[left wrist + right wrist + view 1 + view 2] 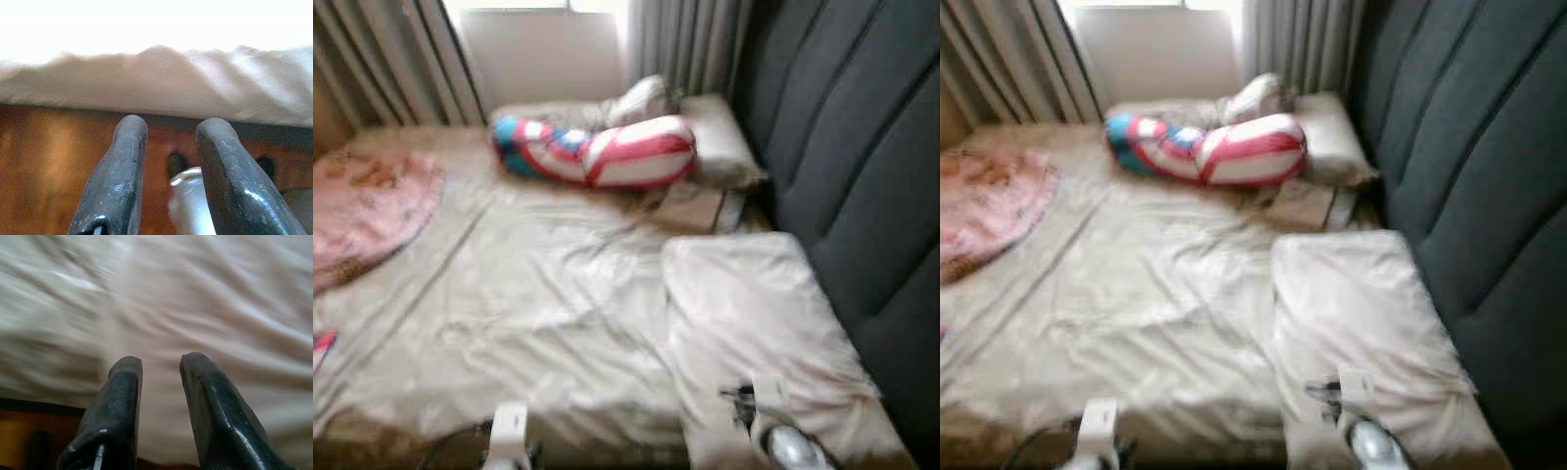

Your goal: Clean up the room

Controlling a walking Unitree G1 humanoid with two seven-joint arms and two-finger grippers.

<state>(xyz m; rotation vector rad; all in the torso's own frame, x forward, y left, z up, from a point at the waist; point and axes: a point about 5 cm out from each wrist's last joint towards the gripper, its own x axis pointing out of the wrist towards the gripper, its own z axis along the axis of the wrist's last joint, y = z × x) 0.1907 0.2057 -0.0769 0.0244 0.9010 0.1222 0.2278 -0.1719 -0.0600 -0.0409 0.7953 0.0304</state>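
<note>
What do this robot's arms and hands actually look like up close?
Each hand has two long black fingers, rounded at the tips and a little scuffed and glossy: left hand, right hand. From the head views, the arms show as silver and white parts at the lower edge, with a dark cable by the left one.

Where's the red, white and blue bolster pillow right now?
The bolster pillow lies across the far end of the bed, under the window, its right end against a cream pillow by the dark headboard.

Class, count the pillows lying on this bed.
3: the striped bolster by the curtains, a cream pillow behind it against the headboard, a large white pillow nearest. Others may hide under bedding.
</note>
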